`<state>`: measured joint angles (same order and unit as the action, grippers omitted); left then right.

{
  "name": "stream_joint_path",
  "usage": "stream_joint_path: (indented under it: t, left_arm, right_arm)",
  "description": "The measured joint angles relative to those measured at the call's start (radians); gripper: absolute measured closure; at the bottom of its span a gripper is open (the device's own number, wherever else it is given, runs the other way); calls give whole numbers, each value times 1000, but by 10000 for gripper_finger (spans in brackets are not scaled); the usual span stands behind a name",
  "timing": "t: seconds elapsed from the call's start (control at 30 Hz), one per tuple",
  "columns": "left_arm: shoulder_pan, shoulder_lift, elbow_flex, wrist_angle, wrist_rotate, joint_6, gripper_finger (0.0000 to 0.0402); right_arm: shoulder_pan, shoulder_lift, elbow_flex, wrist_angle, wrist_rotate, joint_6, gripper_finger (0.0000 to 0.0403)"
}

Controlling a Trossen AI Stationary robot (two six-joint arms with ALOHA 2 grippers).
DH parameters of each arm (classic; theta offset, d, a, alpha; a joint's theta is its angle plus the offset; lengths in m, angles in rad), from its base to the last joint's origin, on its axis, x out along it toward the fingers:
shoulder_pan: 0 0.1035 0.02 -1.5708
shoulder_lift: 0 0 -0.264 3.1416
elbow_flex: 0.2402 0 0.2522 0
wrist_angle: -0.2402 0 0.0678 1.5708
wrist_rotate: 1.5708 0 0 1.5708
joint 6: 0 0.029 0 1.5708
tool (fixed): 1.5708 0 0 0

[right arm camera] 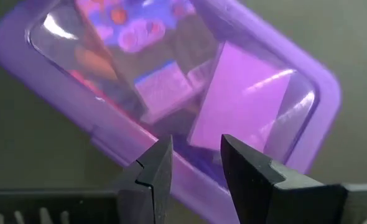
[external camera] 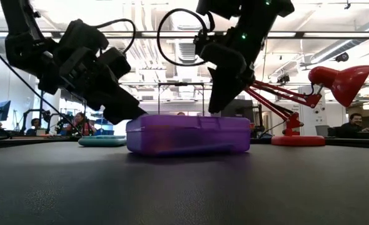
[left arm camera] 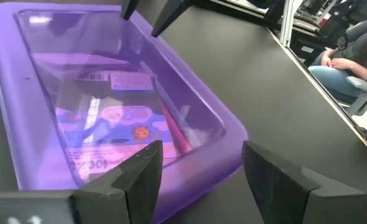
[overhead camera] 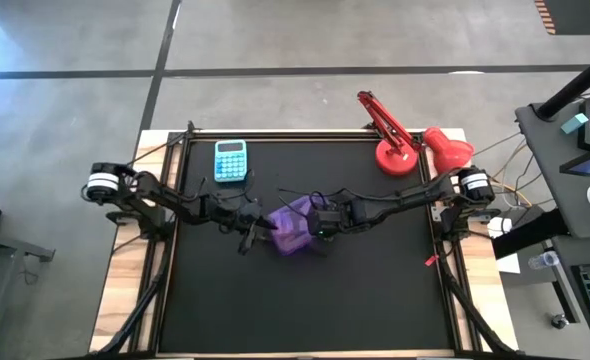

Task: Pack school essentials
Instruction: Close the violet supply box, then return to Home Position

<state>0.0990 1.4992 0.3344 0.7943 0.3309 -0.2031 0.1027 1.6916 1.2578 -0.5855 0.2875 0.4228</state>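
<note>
Seems nearly finished: translucent purple plastic pencil box [overhead camera: 293, 228] at worktop centre, lid down, stationery visible inside. Left gripper [left arm camera: 199, 171] spread apart beside one end; right gripper [right arm camera: 196, 158] parted over its rim, grasping nothing.

**Hidden, cropped and unreadable**

- Translucent purple plastic pencil box [overhead camera: 293, 228]: high view shows it largely covered by both arms; outline incomplete.
- Contents behind the tinted lid [left arm camera: 109, 118]: a printed card and a pinkish stick-like item show through, print unreadable; individual items cannot be told apart.
- Left hand [left arm camera: 199, 171]: finger bases cut off by the picture's edge.
- Right hand [right arm camera: 196, 168]: tips overlap the box rim; contact cannot be told.
- Light-blue flat object [external camera: 103, 141]: seen edge-on at surface level, clear below the left arm.
- Seated person [left arm camera: 348, 59]: cropped at the frame edge.
</note>
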Motion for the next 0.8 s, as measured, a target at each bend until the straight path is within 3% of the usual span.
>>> stream_joint_path:
  t: [0.27, 0.8]
  left_arm:
    - [-1, 63, 2, 73, 1, 2, 197]
    - [-1, 21, 1, 112, 0, 0, 197]
  right_arm:
    - [5, 23, -30, 9, -1, 26, 276]
    - [5, 19, -7, 19, 0, -22, 280]
